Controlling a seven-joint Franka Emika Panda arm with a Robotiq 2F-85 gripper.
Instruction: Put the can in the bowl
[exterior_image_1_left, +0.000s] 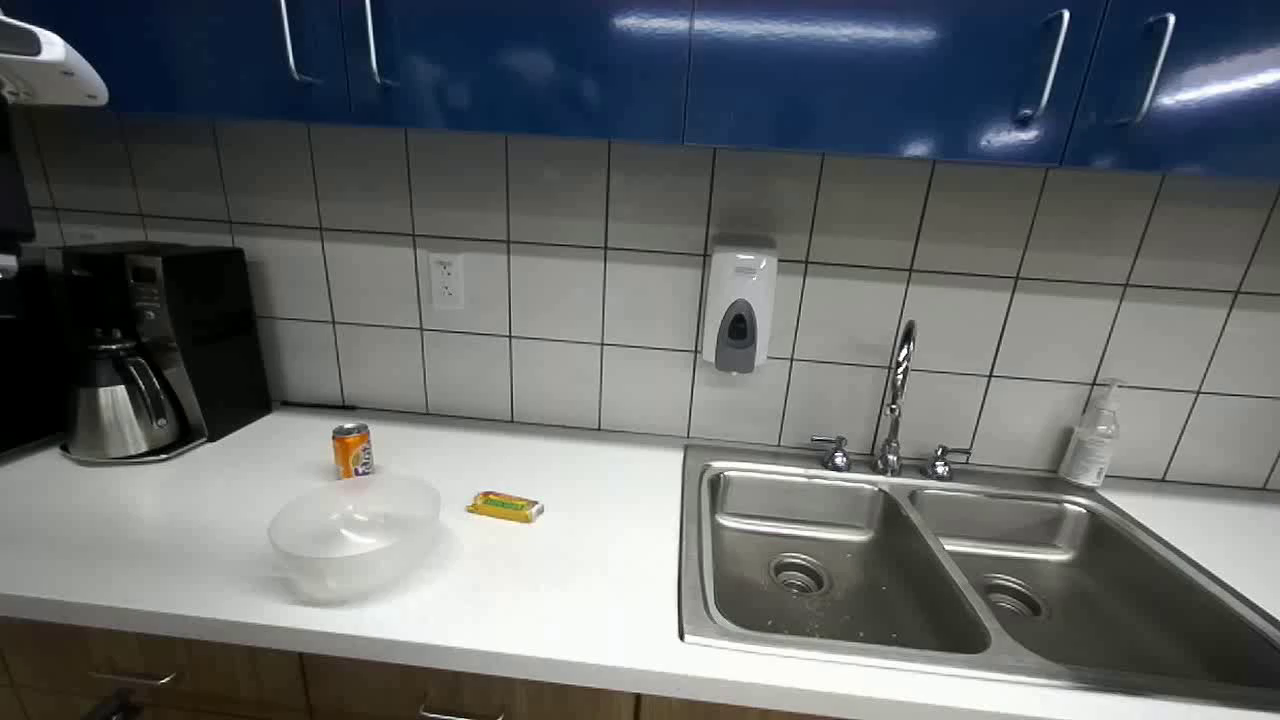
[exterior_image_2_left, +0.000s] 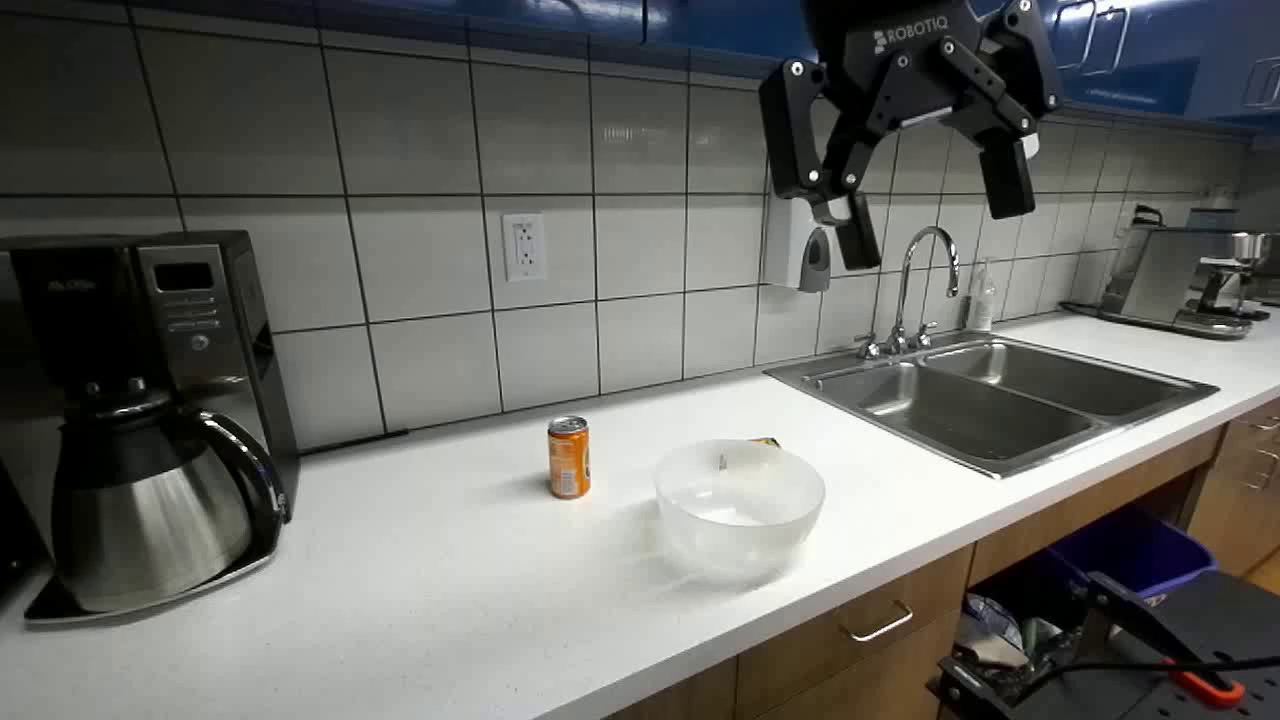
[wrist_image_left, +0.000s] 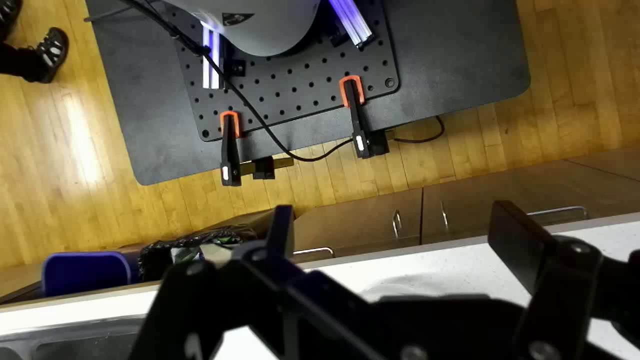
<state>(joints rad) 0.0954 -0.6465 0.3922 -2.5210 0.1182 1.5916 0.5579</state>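
Can (exterior_image_2_left: 569, 460) stands upright on counter (exterior_image_2_left: 400, 580), near but apart from bowl (exterior_image_2_left: 740, 535), yellow packet (exterior_image_1_left: 506, 507) also near bowl, while gripper (exterior_image_2_left: 932, 213) hangs high above counter level, jaws spread wide apart

The claw (wrist_image_left: 397, 232) hangs widely spread over the worktop (wrist_image_left: 605, 245); past its edge are a blue bin (wrist_image_left: 86, 275), two clamps (wrist_image_left: 356, 117) and a shoe (wrist_image_left: 52, 52).

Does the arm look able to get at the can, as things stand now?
Likely yes: the gripper hangs open and empty, and the can stands upright, apart from the bowl, its top uncovered. The gripper would probably need lowering first.
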